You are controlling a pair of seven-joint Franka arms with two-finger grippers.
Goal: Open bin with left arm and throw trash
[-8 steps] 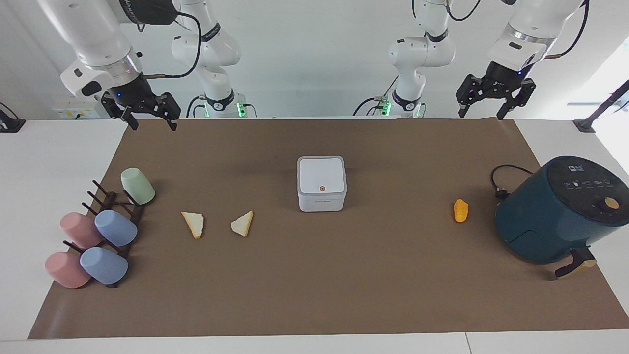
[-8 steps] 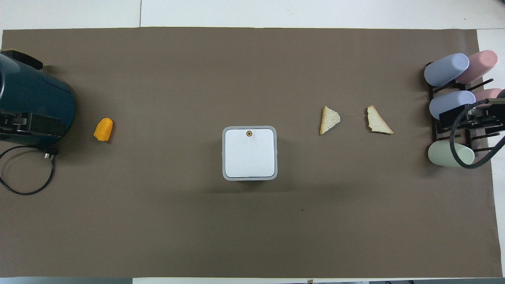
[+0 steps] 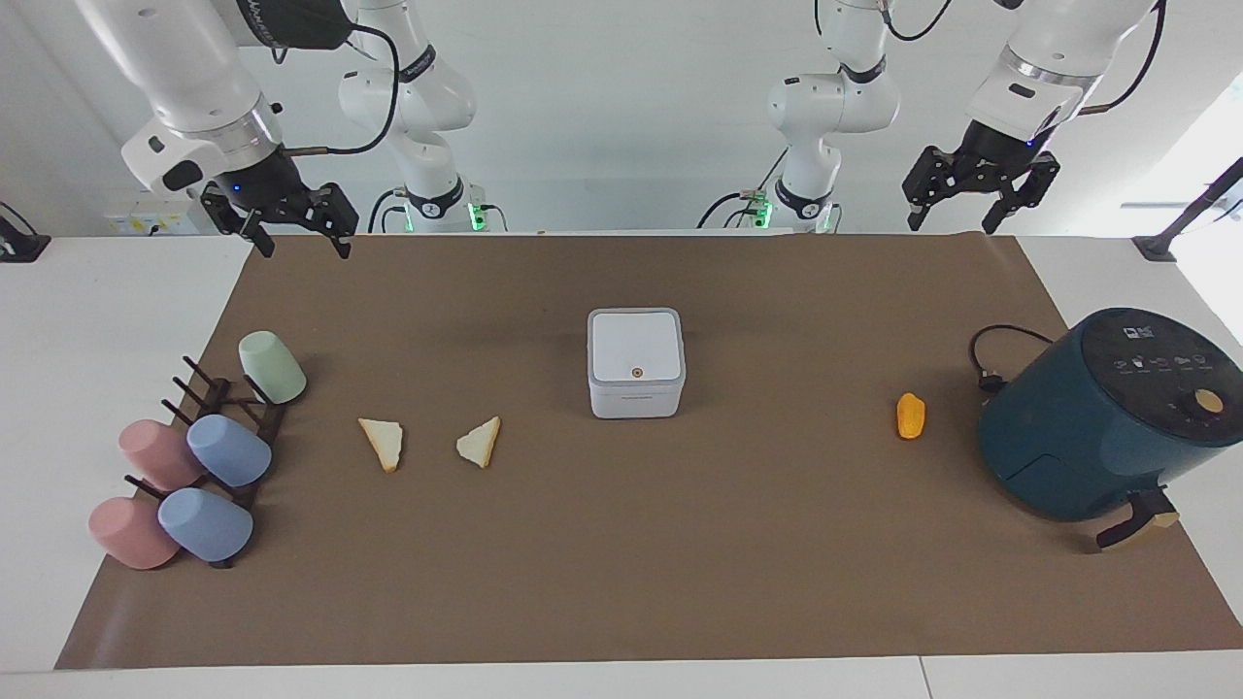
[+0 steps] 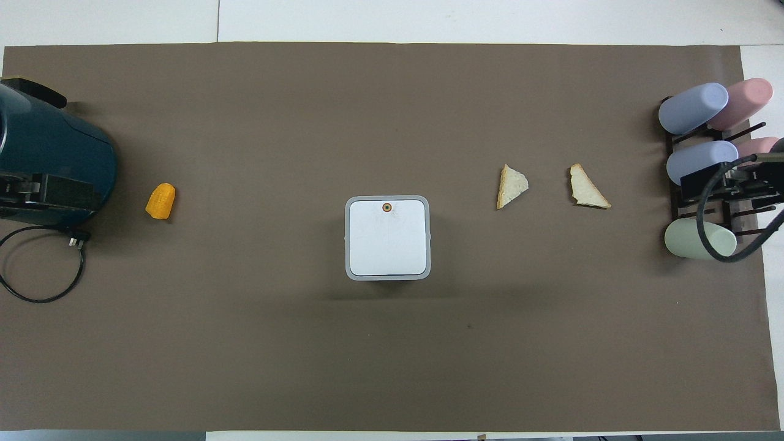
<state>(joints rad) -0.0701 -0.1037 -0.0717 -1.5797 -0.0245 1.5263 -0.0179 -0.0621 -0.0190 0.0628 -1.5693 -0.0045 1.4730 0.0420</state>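
The bin (image 3: 636, 362) sat lid-up; bread (image 3: 480, 442) and the orange piece (image 3: 910, 416) flanked it. Left gripper (image 3: 977, 207) and right gripper (image 3: 282, 228) hung spread, empty.

No readable text, only tiny illegible marks on the air fryer (image 3: 1160, 362)

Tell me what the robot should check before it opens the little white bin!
1. Bin lid shut, orange button showing: ok.
2. Nothing on the lid: ok.
3. Left gripper open, holding nothing, up near the robots' edge of the brown mat: ok.
4. Right gripper open, waiting at its own end: ok.
5. Trash still out: two bread pieces and orange piece on the mat: ok.
6. Whether the button pops the lid: cannot tell.
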